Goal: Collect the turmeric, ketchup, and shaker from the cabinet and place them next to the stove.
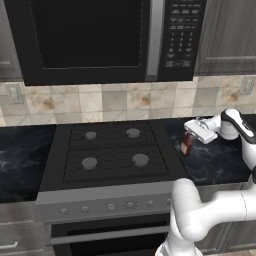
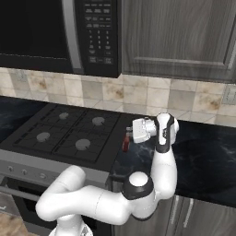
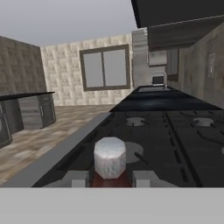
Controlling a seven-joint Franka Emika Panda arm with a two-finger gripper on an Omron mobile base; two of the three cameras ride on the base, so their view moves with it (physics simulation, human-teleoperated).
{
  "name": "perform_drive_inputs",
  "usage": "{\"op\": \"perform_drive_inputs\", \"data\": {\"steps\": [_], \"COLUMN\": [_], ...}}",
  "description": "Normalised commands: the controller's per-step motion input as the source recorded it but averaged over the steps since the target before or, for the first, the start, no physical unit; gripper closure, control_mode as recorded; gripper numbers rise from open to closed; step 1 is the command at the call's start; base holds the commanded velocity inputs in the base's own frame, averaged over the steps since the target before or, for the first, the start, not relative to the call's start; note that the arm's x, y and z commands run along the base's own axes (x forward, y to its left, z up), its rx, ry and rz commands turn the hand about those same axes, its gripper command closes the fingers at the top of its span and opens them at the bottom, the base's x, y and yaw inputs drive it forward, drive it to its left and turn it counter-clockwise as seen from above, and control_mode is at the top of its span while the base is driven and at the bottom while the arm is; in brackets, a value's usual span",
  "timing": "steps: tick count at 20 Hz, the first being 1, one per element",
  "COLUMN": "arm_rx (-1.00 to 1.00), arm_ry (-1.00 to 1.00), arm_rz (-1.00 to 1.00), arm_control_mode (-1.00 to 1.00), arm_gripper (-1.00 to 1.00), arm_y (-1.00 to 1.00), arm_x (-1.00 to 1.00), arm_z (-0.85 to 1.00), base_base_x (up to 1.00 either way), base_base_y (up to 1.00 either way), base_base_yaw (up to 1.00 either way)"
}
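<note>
The gripper (image 1: 189, 136) pinches the ketchup (image 1: 186, 145) by its neck, holding the bottle upright just right of the stove (image 1: 112, 152), over the dark counter (image 1: 220, 160). This looks like the placing step for this bottle (whether its base touches yet, I cannot tell). Next: settle it down, release, then lift clear without tipping it.

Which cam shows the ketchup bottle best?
Left base view: the ketchup shows body and label, upright on the counter beside the stove. Right base view shows a small sliver; hand view just its cap.
</note>
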Motion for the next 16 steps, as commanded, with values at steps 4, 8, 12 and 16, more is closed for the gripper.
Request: {"op": "perform_drive_inputs", "data": {"steps": [4,8,12,16], "arm_rx": [0.0,0.0,0.0,0.0], "arm_ry": [0.01,0.01,0.0,0.0], "arm_rz": [0.0,0.0,0.0,0.0], "arm_control_mode": [-1.0,-1.0,-1.0,-1.0], "arm_gripper": [1.0,-1.0,-1.0,-1.0], "arm_y": [0.0,0.0,0.0,0.0], "arm_x": [0.0,0.0,0.0,0.0], "arm_z": [-0.21,-0.22,-0.14,-0.03], "base_base_x": [0.0,0.0,0.0,0.0], "base_base_y": [0.0,0.0,0.0,0.0], "base_base_yaw": [0.0,0.0,0.0,0.0]}}
